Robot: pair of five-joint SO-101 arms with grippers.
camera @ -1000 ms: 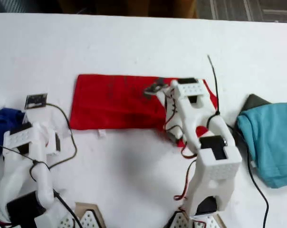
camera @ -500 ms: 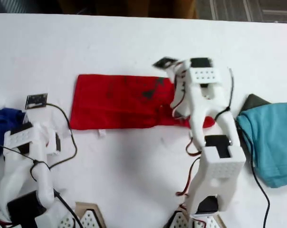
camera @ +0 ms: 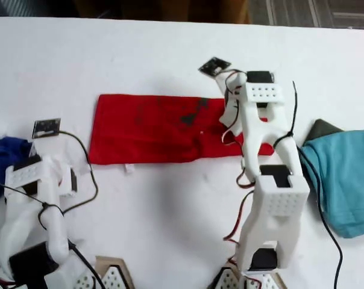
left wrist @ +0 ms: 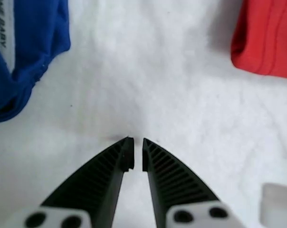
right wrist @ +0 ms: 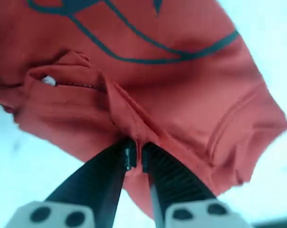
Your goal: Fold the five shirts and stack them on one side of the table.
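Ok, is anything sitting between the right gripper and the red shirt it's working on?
Nothing visible does: the right gripper is closed on a raised fold of the red shirt itself.

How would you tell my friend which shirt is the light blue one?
On the white table, look at the right edge, beyond the right arm over the red shirt. The light blue shirt lies there on a dark thing. It alone is pale turquoise; the other blue shirt, at the left edge, is deep navy.
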